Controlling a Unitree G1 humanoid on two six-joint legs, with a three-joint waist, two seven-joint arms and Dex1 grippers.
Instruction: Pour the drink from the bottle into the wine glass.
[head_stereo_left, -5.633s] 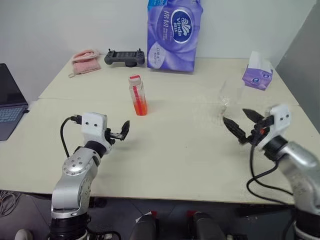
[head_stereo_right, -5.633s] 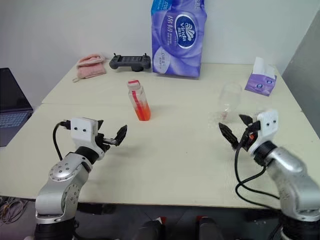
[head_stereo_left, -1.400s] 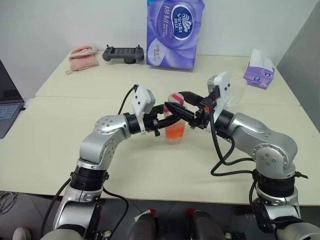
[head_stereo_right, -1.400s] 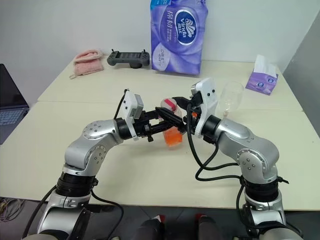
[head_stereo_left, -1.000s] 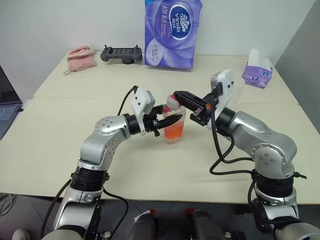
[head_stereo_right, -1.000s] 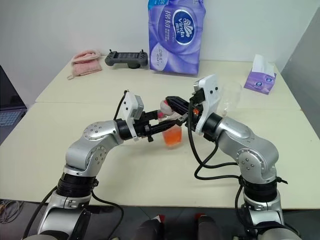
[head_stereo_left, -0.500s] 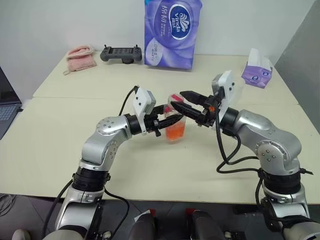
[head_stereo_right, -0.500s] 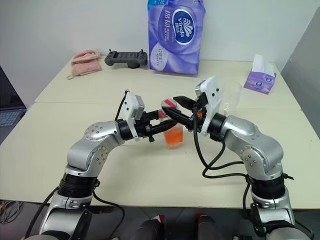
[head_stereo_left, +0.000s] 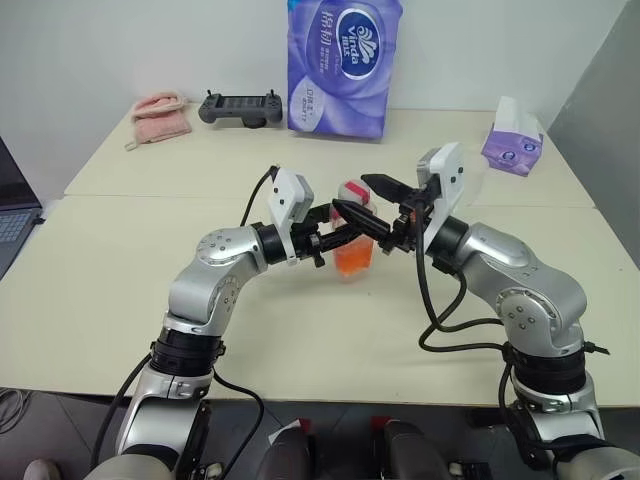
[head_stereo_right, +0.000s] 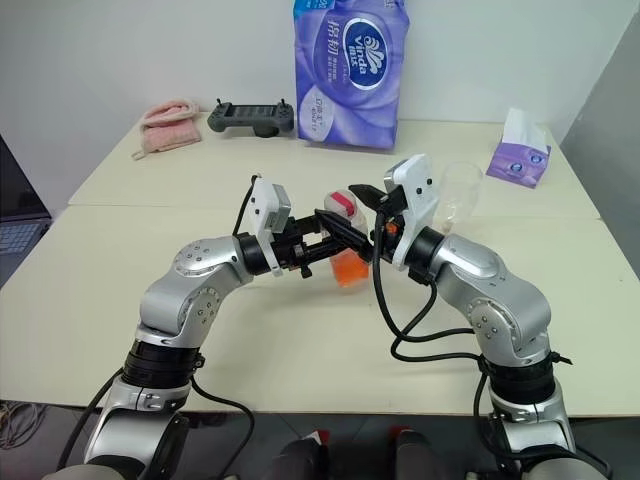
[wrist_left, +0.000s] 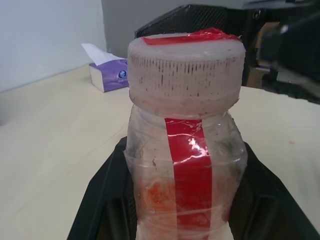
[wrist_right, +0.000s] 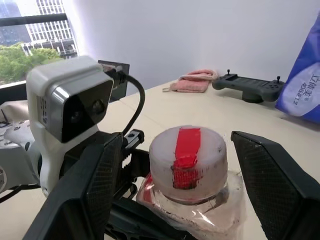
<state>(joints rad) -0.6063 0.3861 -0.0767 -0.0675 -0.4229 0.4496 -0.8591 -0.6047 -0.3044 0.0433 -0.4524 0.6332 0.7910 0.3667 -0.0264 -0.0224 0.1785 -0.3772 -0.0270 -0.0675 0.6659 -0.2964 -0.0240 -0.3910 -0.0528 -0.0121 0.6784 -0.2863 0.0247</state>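
A small clear bottle (head_stereo_left: 353, 243) sits at the middle of a pale table (head_stereo_left: 120, 300), lifted a little above the surface. It holds an orange-red drink (head_stereo_left: 353, 260) in its lower part, and a red label strip runs up its side and across its pale screw cap (wrist_right: 187, 157).

The left gripper (head_stereo_left: 345, 232) reaches in from the bottle's left, its two black fingers pinched tight against the bottle's body just under the cap.

The right gripper (head_stereo_left: 372, 203) comes from the bottle's right. Its fingers are spread wide, one on each side of the cap, with clear gaps between them and the cap.

The wine glass (head_stereo_right: 458, 193) stands behind the right arm, to the right of the bottle and farther back on the table; its stem and foot are hidden by the arm.

Behind the bottle, at the table's far edge, a tall purple pack of tissues (head_stereo_left: 340, 65) stands upright. To the bottle's far left at the back lie a black game controller (head_stereo_left: 236, 106) and a folded pink cloth (head_stereo_left: 160, 115). To the far right at the back sits a small purple tissue box (head_stereo_left: 513, 147). A laptop (head_stereo_left: 12, 205) shows at the left edge, well away from the bottle.
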